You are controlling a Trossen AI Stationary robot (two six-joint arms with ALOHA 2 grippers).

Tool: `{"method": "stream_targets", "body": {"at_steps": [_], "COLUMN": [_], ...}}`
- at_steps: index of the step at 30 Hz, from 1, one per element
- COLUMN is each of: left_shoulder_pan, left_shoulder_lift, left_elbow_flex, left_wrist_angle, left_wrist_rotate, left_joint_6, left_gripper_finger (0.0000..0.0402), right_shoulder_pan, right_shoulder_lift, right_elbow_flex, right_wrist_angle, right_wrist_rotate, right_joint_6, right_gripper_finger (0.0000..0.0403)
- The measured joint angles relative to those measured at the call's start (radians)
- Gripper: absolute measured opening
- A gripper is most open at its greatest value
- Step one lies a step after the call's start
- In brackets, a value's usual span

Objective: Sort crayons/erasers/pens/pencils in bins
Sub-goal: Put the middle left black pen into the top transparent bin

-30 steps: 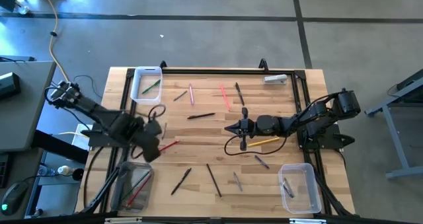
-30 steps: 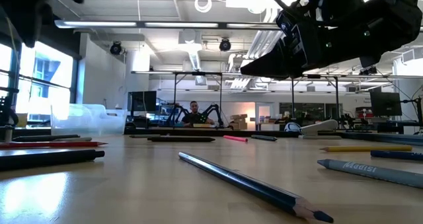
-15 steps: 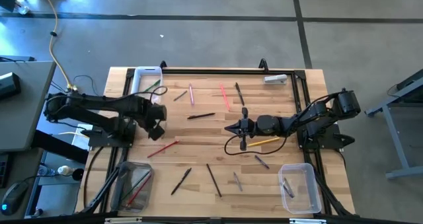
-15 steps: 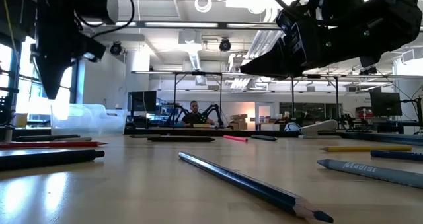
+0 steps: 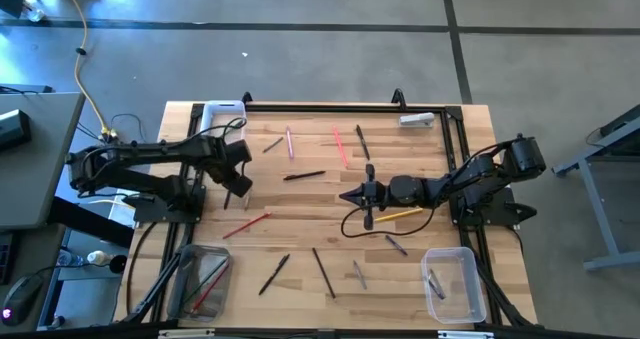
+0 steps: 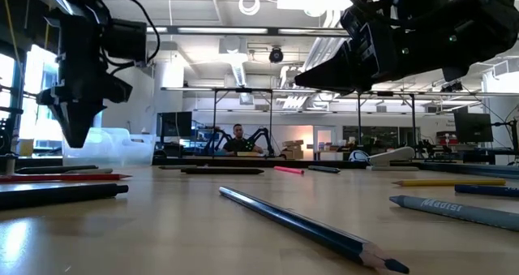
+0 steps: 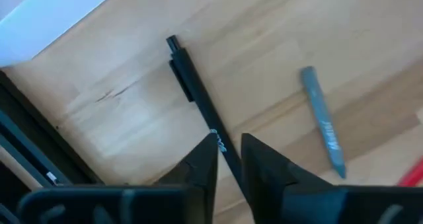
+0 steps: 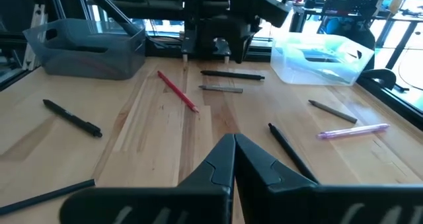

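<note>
Hovering beside the white-rimmed clear plastic bin [image 5: 219, 124], the left gripper [image 7: 228, 159] has its fingers slightly parted, empty, above a slim black pen [image 7: 198, 100] and grey crayon [image 7: 323, 129] on the pale wooden desk [image 5: 300, 204]. The right gripper [image 5: 347, 194] is clenched mid-desk.

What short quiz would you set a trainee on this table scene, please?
1. True or false: the left gripper hovers over a black pen.
2. Fill in: the right gripper is ____ (open/shut).
3. Which bin holds a red stick? A white-rimmed bin; B grey-tinted bin; C clear bin.
Key: 1 true; 2 shut; 3 B.
</note>
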Motion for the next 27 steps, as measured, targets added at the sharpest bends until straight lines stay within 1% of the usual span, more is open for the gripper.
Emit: {"method": "stream_targets", "body": {"at_steps": [3,6,8,12,16,20,24,27], "left_shoulder_pan": [0.022,0.037,0.043,0.062,0.075,0.087,0.084,0.082], "left_shoulder_lift": [0.017,0.031,0.047,0.087,0.125,0.168,0.189,0.192], "left_elbow_flex": [-0.012,-0.038,-0.057,-0.058,-0.063,-0.064,-0.061,-0.062], "left_wrist_angle": [0.012,0.058,0.089,0.097,0.116,0.128,0.141,0.153], "left_wrist_rotate": [-0.009,-0.001,0.009,0.008,0.005,0.003,0.014,0.029], "left_joint_6": [0.006,0.006,0.005,-0.002,-0.027,-0.037,-0.021,0.005], "left_gripper_finger": [0.0092,0.0117,0.0129,0.0141,0.014,0.0126,0.0108,0.0087], "right_shoulder_pan": [0.0,0.0,0.0,0.0,0.0,0.0,0.0,0.0], "right_shoulder_lift": [0.0,0.0,0.0,0.0,0.0,0.0,0.0,0.0], "right_elbow_flex": [0.0,0.0,0.0,0.0,0.0,0.0,0.0,0.0], "right_wrist_angle": [0.001,0.0,0.0,0.0,0.0,0.0,0.0,0.0], "right_wrist_rotate": [0.0,0.0,0.0,0.0,0.0,0.0,0.0,0.0], "right_joint_6": [0.0,0.0,0.0,0.0,0.0,0.0,0.0,0.0], "right_gripper_finger": [0.0,0.0,0.0,0.0,0.0,0.0,0.0,0.0]}}
